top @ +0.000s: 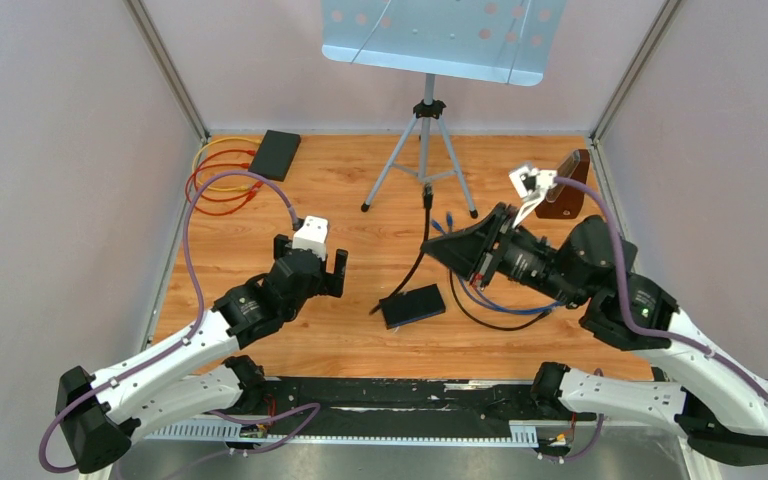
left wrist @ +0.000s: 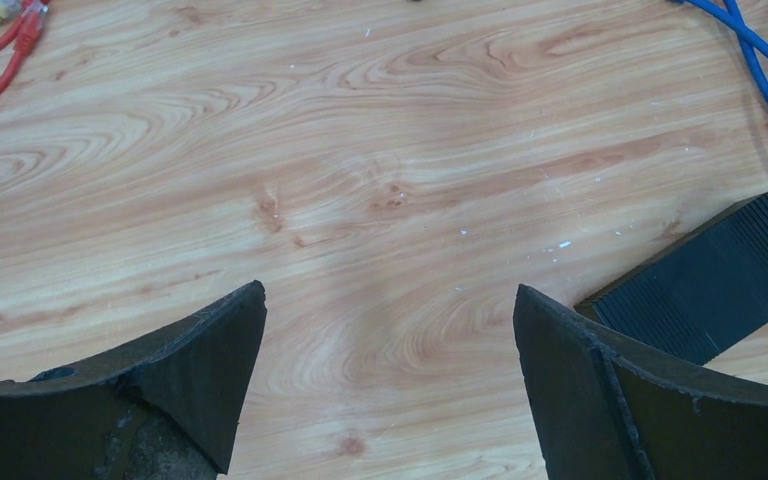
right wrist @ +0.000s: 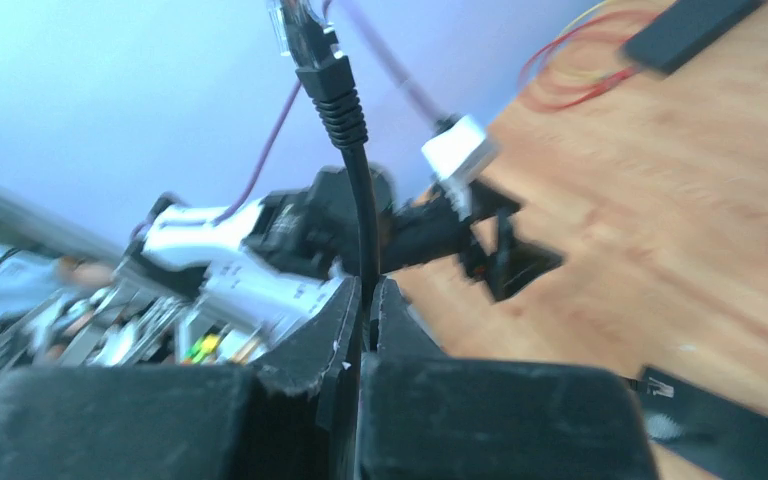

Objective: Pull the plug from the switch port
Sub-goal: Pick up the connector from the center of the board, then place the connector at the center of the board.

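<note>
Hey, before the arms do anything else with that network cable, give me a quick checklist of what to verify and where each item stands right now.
1. The plug is out of the port: ok. It sticks up in the air, away from the switch.
2. Grip of the right gripper: ok. It is shut on the black cable just below the plug.
3. The left gripper is free: ok. It is open and empty above the table.
4. The switch lies flat: ok.
5. The blue cable is clear of the right arm: cannot tell. It runs beneath the arm.
</note>
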You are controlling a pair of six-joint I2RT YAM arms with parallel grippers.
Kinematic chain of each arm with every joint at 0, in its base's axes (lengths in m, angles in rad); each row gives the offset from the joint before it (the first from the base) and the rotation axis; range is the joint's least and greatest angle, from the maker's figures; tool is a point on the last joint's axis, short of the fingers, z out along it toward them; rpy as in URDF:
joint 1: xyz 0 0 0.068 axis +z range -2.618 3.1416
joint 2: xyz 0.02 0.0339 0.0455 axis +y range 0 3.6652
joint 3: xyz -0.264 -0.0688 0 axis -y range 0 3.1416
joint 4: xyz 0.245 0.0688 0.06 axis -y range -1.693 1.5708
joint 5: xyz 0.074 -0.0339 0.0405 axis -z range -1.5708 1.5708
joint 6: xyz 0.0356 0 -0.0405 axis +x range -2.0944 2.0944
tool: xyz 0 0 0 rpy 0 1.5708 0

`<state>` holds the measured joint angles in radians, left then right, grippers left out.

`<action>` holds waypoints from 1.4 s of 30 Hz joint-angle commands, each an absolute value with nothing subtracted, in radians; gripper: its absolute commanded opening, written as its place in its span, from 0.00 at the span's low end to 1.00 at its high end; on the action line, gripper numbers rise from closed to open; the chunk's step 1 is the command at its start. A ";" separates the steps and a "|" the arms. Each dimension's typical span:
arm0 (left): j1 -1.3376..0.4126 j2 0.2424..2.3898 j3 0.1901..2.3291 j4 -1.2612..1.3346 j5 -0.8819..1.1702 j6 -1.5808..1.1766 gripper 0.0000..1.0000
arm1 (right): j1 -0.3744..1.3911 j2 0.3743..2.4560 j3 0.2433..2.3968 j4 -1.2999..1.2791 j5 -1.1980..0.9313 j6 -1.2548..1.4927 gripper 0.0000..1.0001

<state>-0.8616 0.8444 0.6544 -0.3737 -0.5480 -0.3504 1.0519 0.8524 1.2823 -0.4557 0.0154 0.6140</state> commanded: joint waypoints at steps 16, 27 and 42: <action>-0.816 0.984 0.713 -0.290 -0.394 -0.370 1.00 | 0.299 1.102 1.263 -0.857 -0.219 0.257 0.00; -0.816 1.037 0.726 -0.260 -0.286 -0.359 1.00 | 0.202 1.442 1.229 -0.633 -0.472 0.295 0.00; -0.816 1.158 0.674 -0.136 0.024 -0.366 1.00 | 0.144 1.570 1.180 -0.544 -0.448 0.396 0.24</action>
<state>-0.8173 1.1000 0.6662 -0.2047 -0.0940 -0.3756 0.1493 1.5993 1.1889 -0.6060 -0.4911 0.3653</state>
